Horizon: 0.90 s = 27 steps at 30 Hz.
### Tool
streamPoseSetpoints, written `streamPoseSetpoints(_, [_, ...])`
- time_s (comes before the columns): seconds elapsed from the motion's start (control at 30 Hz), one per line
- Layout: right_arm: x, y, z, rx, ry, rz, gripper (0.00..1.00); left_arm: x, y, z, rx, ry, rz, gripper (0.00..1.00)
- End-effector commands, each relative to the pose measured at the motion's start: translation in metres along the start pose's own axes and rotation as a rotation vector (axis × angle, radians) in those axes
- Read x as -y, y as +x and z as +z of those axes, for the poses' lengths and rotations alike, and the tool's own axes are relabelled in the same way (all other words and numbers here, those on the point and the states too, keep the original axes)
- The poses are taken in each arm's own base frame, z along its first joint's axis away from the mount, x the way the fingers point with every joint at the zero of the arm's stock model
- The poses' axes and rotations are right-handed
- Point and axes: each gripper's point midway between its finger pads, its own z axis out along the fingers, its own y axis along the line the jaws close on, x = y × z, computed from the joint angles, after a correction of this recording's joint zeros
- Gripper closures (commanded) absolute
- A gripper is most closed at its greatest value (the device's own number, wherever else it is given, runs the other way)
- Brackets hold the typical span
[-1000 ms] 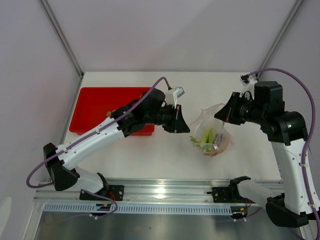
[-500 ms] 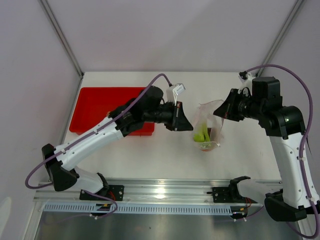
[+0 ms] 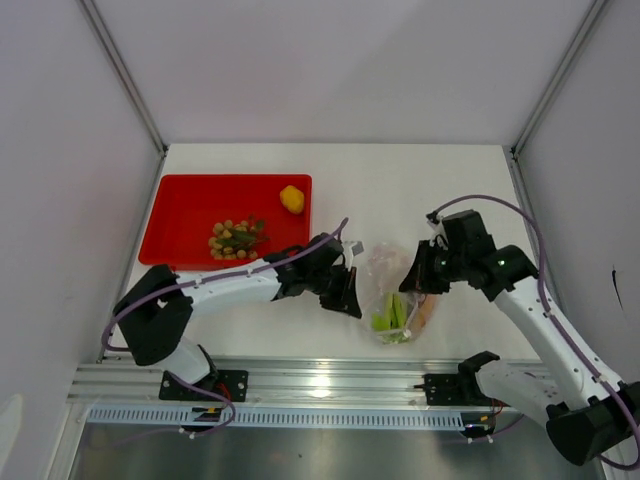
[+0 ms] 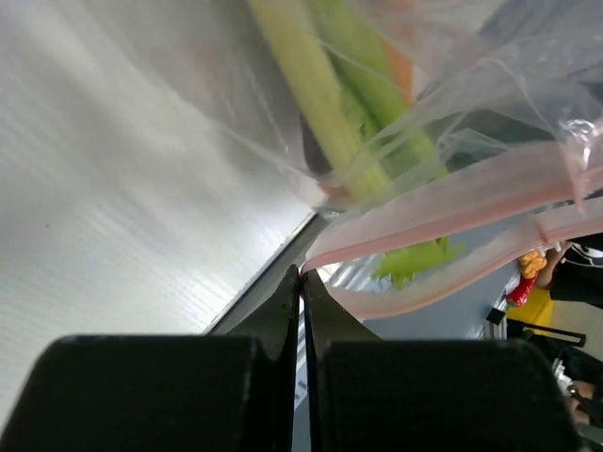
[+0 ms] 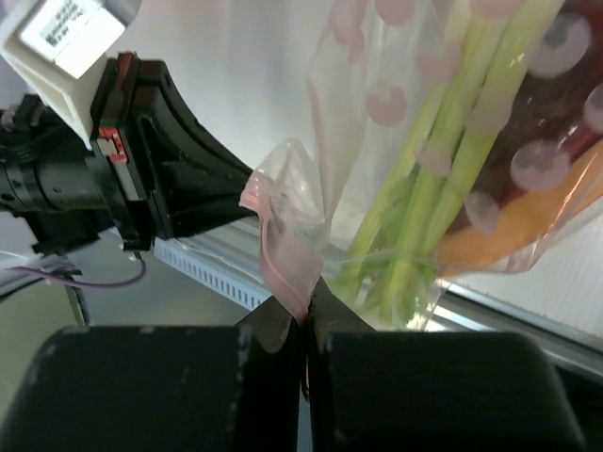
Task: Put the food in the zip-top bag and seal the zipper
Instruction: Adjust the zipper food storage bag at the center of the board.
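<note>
The zip-top bag is held between my two grippers near the table's front edge. Long green-white stalks and an orange piece lie inside it, with a purple-brown sweet potato beside them. My left gripper is shut on one end of the pink zipper, whose two strips stand apart with green stalk tips between them. At the other end, my right gripper is shut on the strip. A small yellow fruit and a bunch of tan berries lie in the tray.
The red tray sits at the back left of the white table. A metal rail runs along the near edge just below the bag. Slanted frame posts stand at the back corners.
Both arms have come down toward the table and carried the bag with them. The left arm no longer covers the tray, so the fruit and berries show.
</note>
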Motion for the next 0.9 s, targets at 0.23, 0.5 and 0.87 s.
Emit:
streamPoseSetpoints(0.23, [-0.048,-0.006,0.024,0.055,-0.100,-0.093,1.00,0.007,-0.031,-0.061,0.315,-0.040,0.068,0.95])
streamPoseSetpoints(0.5, [-0.060,-0.017,0.054,0.030,-0.112,-0.099,1.00,-0.018,-0.014,-0.095,0.396,-0.141,0.029,0.64])
streamPoseSetpoints(0.87, [-0.065,-0.019,0.051,0.047,-0.112,-0.093,1.00,0.020,0.027,-0.084,0.312,0.114,0.144,0.71])
